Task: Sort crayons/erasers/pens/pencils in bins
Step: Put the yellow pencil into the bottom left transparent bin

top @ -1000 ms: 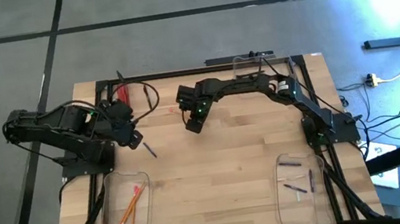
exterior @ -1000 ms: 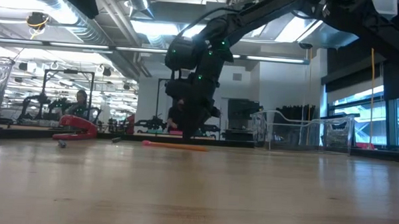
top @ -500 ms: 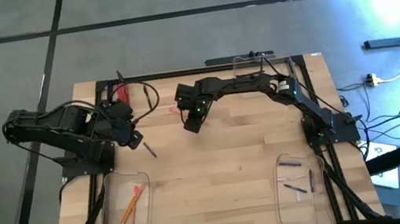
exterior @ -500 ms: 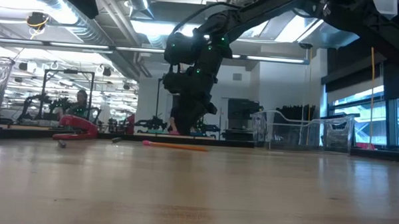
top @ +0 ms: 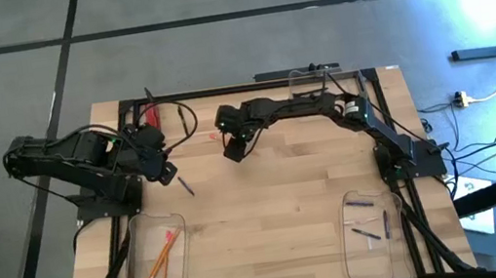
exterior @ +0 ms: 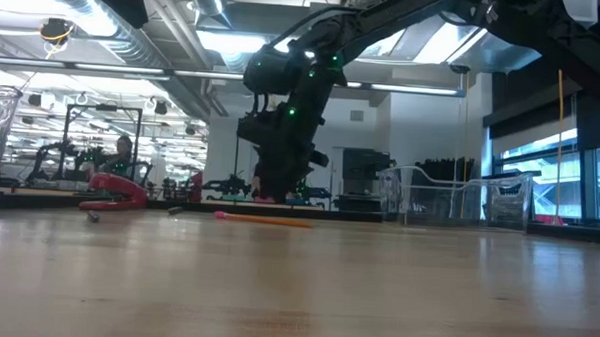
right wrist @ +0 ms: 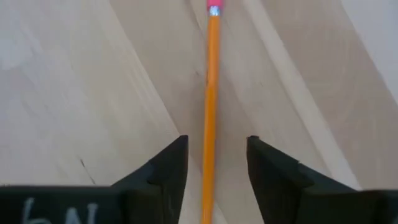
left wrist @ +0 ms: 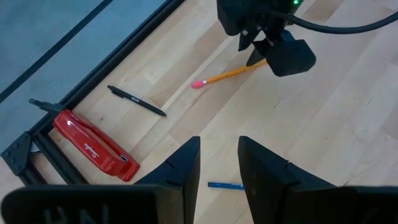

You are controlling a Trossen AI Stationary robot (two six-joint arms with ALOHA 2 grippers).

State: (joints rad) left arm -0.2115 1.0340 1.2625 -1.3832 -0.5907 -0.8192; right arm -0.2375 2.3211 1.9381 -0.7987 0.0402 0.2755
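Note:
An orange pencil (right wrist: 211, 81) with a pink end lies flat on the table at the far middle (top: 216, 135). My right gripper (right wrist: 214, 162) stands open just above it, pointing steeply down, one finger on each side and not touching it (exterior: 279, 196). My left gripper (left wrist: 219, 163) hangs open above the table's left part (top: 169, 173), over a short blue stick (left wrist: 225, 185) lying on the wood. A black pen (left wrist: 137, 101) lies near the far left corner. The near left bin (top: 157, 256) holds pencils. The near right bin (top: 374, 234) holds dark blue crayons. Erasers are out of view.
A red stapler (left wrist: 93, 146) lies by the black frame rail at the far left. A third clear bin (top: 323, 78) stands at the far right edge. Bare wood spreads across the table's middle between the two near bins.
My right gripper has opened over the pencil and tipped a little, its fingers now apart on either side of it. The pencil lies where it was.

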